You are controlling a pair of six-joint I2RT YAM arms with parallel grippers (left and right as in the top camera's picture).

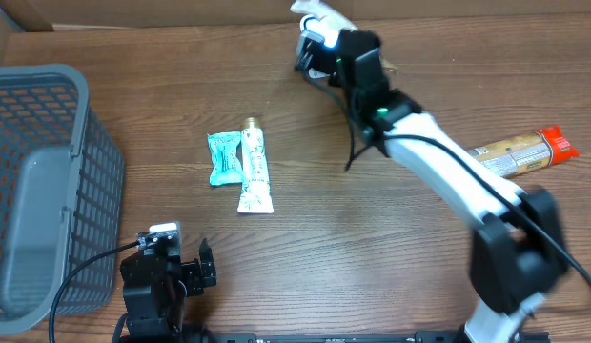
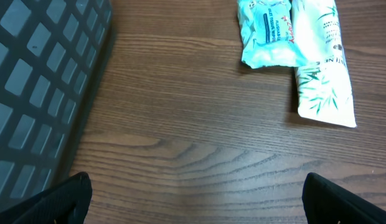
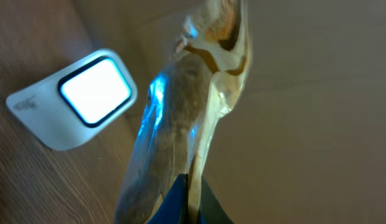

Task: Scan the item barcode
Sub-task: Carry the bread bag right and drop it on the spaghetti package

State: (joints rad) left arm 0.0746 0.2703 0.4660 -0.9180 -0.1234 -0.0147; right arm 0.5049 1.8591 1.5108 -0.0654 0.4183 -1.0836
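Over on the left, the left gripper sits with its jaws spread wide and nothing between them. The grey basket is off its left side. The teal packet and the white tube lie side by side ahead of it, to the right. That arm is well away from the scan, I'd say.

The right gripper is the near one, pinched tight on the bottom edge of a clear crinkly packet with brownish contents. The packet's long axis runs up and away from the fingers, leaning a touch right at the top.

And there's the scanner, white with its window lit, just off the packet's left side, near but apart. A blue glint shows on the film. No barcode is visible on the face we see, and the next move looks like carrying the packet away from that window, to the right side of the table.
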